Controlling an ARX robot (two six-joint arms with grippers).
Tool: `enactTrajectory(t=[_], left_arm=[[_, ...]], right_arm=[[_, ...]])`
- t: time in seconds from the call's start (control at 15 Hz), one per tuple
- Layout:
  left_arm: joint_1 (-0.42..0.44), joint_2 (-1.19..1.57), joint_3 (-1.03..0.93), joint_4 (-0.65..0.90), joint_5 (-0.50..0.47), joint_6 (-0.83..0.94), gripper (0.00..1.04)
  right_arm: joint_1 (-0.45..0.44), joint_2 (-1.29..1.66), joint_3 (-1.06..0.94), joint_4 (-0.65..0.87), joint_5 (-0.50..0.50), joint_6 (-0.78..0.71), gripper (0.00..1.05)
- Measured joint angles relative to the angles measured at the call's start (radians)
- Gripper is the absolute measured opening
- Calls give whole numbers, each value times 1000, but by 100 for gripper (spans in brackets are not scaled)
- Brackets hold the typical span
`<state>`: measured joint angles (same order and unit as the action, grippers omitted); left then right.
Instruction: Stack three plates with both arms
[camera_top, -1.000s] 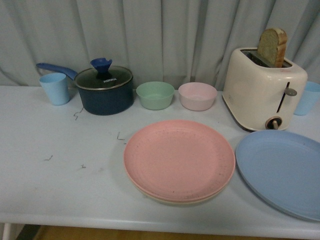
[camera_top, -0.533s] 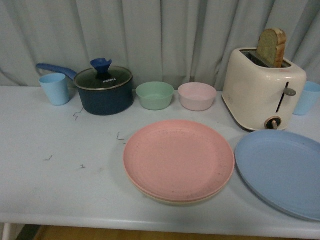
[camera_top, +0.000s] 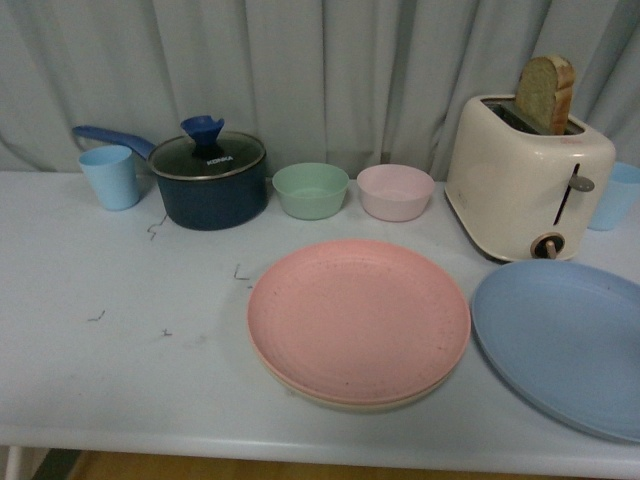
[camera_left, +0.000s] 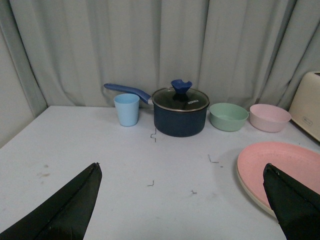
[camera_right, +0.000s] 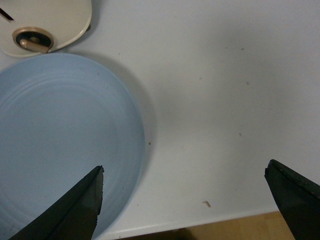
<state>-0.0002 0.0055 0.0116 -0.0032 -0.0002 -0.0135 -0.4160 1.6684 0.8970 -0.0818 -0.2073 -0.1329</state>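
Staged kitchen scene: toaster, bread slice, lidded saucepan, white table, grey curtain behind.

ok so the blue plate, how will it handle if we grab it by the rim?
Probably stiff: the light blue plate keeps an even, shallow round form. Its low rim lies flat on the table, so a push would likely slide it, not tip it. Matte surface suggests fair grip.
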Motion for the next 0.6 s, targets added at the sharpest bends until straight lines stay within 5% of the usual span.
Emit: enactTrajectory(t=[0.6], left_arm=[[0, 0, 0, 0, 0, 0, 98]], right_arm=[[129, 256, 87, 83, 82, -19, 98]])
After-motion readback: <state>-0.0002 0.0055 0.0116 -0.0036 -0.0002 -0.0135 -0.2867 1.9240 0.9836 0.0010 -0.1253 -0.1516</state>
